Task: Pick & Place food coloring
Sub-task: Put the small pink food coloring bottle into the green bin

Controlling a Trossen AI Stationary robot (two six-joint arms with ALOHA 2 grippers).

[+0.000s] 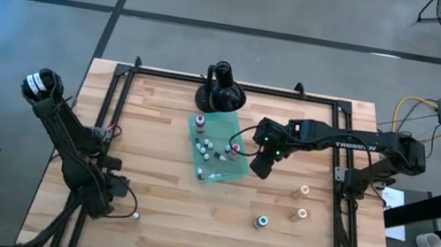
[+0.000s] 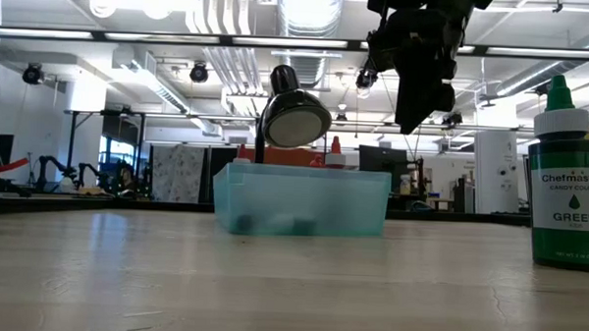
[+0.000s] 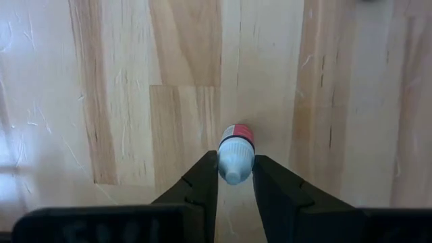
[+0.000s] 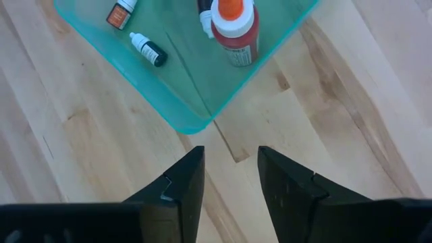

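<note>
My left gripper (image 1: 127,212) sits low at the lower left of the high view, fingers (image 3: 199,185) clamped on a small bottle (image 3: 235,154). In the left wrist view its long axis runs straight out between the fingers, the red end away from me and the pale end back between the pads. It lies on or just above the worktop (image 1: 182,243); I can't tell which.

The tray (image 1: 218,148) is up and to the right in the high view, centre of frame, well apart from this gripper. That's the relation that counts: the carry goes diagonally up-right across bare wood, then in over the tray wall.

My right gripper (image 1: 261,163) hangs over the tray's right edge, fingers apart and empty, the tray corner (image 4: 196,121) just ahead of them in the right wrist view. It's by far the nearer arm to the tray and to the loose bottles at lower right: two pale ones (image 1: 304,191) and a green-labelled one (image 1: 260,223).

More bottles already lie in the tray (image 4: 145,48), with two red-tipped ones upright (image 4: 233,30). I judge my right arm should clear off before my left comes in.
</note>
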